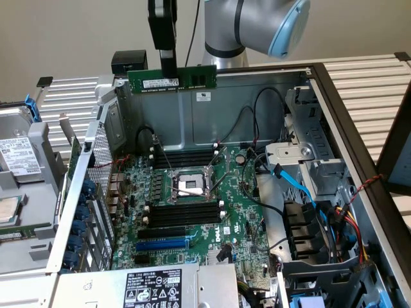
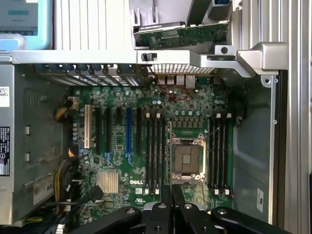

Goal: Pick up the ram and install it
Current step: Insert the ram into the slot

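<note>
The ram (image 1: 172, 78), a green stick with a white sticker, hangs level and edge-down high above the motherboard (image 1: 237, 212), seen against the far wall of the open computer case (image 1: 192, 115). The tool (image 1: 168, 69) is clamped on it near mid-length, fingers drawn together on the board's two faces. The stick's long axis lies roughly parallel to the black memory slots (image 1: 185, 215) that flank the CPU socket (image 1: 191, 186) well below.

Judged from this pose, a sound installation calls for four things: keeping the stick level, bringing it squarely over one empty slot with notch matched to key, confirming that the end latches stand open, and pressing straight down without tilt.

Writing: the DELL mark (image 2: 135, 181) is legible on the board in the wrist view. The sticker's print and the power supply label (image 1: 151, 289) are too small to read
</note>
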### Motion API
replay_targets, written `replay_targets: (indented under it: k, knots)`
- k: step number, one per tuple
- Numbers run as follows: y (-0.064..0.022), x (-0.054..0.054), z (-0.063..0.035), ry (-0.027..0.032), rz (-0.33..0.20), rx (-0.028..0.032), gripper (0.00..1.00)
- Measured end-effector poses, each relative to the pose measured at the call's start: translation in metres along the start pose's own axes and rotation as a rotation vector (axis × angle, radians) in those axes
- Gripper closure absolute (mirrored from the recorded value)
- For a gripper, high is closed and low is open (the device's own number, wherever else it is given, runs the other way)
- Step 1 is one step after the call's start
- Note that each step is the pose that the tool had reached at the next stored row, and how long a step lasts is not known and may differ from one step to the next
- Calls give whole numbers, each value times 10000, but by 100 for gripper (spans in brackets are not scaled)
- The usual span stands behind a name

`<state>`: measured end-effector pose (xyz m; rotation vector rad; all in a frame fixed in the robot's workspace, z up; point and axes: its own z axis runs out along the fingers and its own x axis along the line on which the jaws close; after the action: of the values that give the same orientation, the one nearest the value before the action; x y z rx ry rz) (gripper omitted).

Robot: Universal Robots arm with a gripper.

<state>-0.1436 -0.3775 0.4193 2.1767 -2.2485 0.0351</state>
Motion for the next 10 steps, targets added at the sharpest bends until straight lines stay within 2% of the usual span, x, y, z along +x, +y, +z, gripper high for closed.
replay_targets:
  k: [10]
  knots:
    - [-25, -5, 181, 0, 6, -1, 88]
